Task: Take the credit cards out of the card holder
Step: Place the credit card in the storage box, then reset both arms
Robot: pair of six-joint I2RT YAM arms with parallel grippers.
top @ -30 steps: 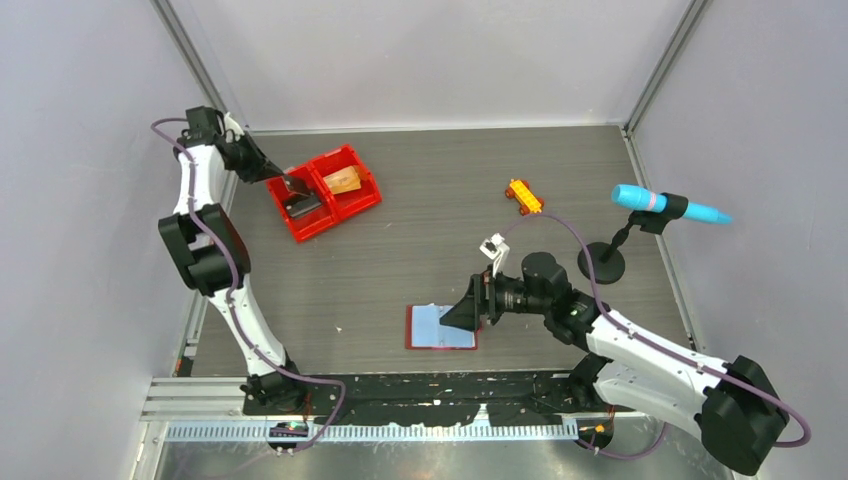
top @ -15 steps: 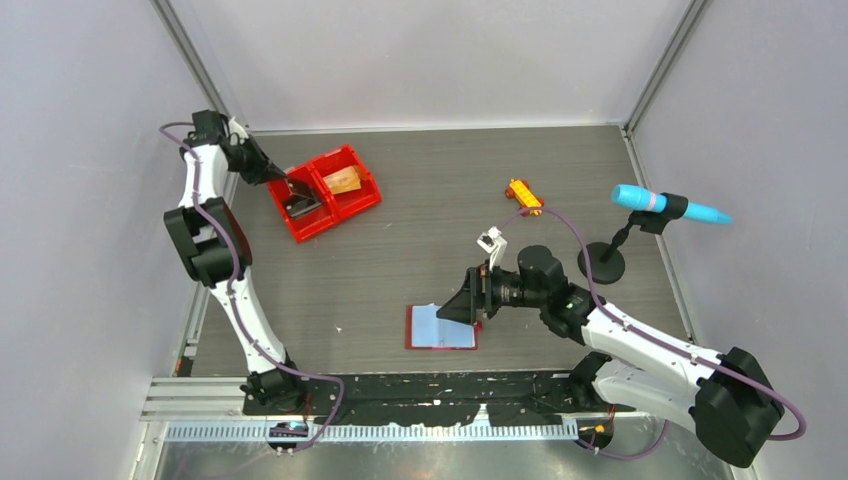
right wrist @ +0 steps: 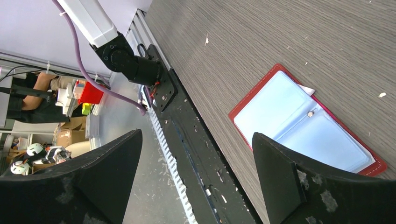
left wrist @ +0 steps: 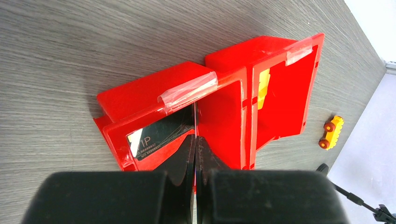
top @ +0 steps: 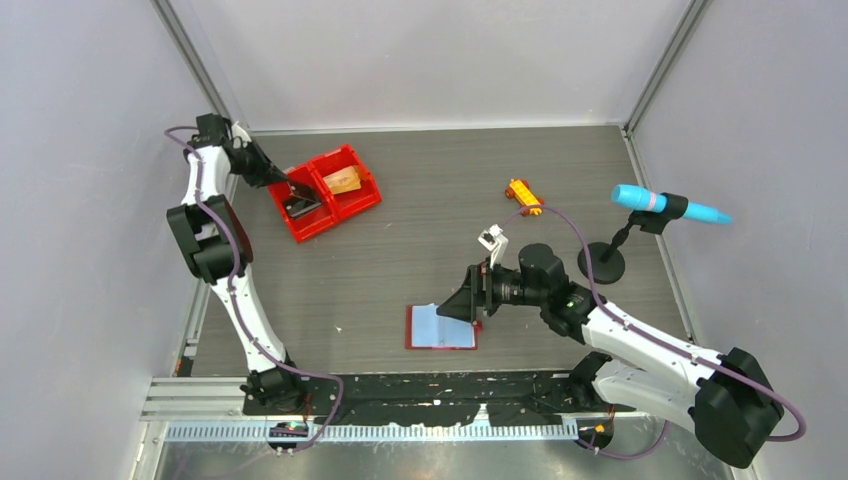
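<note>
1. The card holder (top: 441,327) lies open, pale lining up, at lower centre of the bench (top: 440,200).
2. The left pincer (left wrist: 194,144), upper left in the top view, is pinched on a dark credit card (left wrist: 159,137) over the red bin (top: 325,193). Judged step: dropping it in.
3. An orange-yellow card (top: 343,181) sits in the other compartment.
4. The right pincer (right wrist: 201,168) hangs wide near the holder.
5. Next: release, then check for remaining cards.
</note>
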